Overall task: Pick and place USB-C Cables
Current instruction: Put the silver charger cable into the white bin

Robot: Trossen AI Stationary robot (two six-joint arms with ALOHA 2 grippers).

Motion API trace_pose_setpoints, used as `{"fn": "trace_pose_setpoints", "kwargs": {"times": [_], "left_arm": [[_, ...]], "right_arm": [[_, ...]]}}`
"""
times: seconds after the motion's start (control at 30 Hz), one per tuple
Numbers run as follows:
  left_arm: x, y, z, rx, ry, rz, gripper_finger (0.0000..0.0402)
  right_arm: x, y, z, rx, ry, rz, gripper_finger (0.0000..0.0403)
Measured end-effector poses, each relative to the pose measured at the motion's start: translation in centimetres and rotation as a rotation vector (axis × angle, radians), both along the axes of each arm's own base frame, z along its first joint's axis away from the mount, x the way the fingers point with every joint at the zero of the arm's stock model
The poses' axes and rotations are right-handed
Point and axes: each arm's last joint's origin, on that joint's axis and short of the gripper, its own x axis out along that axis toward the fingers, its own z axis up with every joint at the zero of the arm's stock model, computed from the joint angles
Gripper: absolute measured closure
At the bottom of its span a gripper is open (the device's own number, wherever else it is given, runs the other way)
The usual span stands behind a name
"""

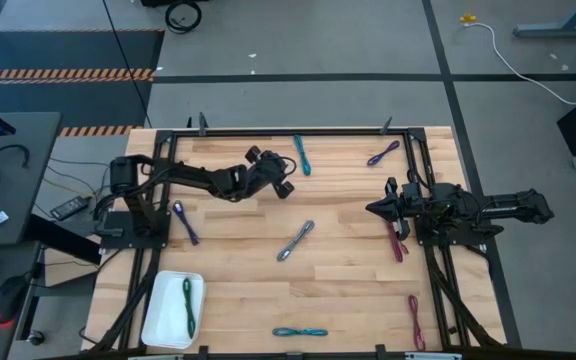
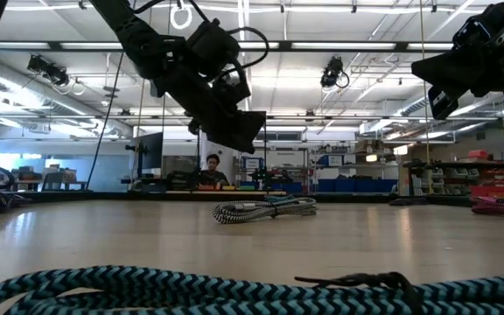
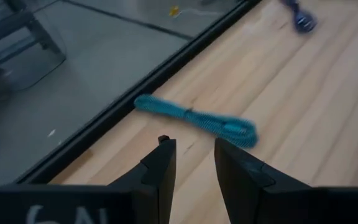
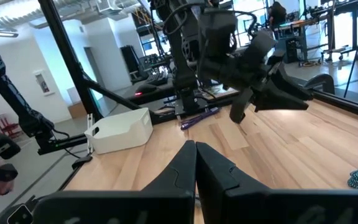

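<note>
The wooden table [image 1: 348,250] carries scattered USB-C cables [image 1: 295,241] and a white tray [image 1: 158,315].

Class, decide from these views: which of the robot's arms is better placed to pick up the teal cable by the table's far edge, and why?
Left. The left gripper hangs beside the teal cable, jaws only slightly open and aimed at it. The right gripper waits shut, farther off over the table's right side.

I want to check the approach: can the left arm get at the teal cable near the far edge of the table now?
Probably yes: the left gripper hangs only slightly open just short of the teal cable, with only bare wood between them.
</note>
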Motion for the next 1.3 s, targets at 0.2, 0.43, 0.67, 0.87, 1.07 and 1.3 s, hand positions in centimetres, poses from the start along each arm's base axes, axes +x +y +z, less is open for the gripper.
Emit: {"fn": "trace_pose_setpoints", "kwargs": {"times": [0.2, 0.43, 0.67, 0.87, 1.07, 1.3], "left_arm": [[0.4, -0.1, 0.5, 0.004, -0.033, -0.062, 0.0285], [0.8, 1.3, 1.2, -0.097, -0.239, -0.030, 0.0285], [3.9, 5.6, 1.5, -0.170, -0.253, 0.016, 0.0276], [8.0, 8.3, 1.1, -0.319, -0.094, 0.047, 0.0201], [10.8, 9.1, 0.8, -0.407, -0.021, 0.208, 0.0115], [11.1, 8.4, 0.1, -0.538, 0.020, 0.329, 0.0102]], "right_arm": [[0.0, 0.0, 0.0, 0.000, 0.000, -0.002, 0.0392], [0.0, 0.0, 0.0, 0.000, 0.000, -0.002, 0.0392], [0.0, 0.0, 0.0, 0.000, 0.000, -0.002, 0.0392], [0.0, 0.0, 0.0, -0.001, -0.004, 0.015, 0.0392], [0.0, 0.0, 0.1, -0.001, -0.007, 0.016, 0.0392], [0.0, 0.1, 0.1, -0.001, -0.007, 0.019, 0.0392]]}}
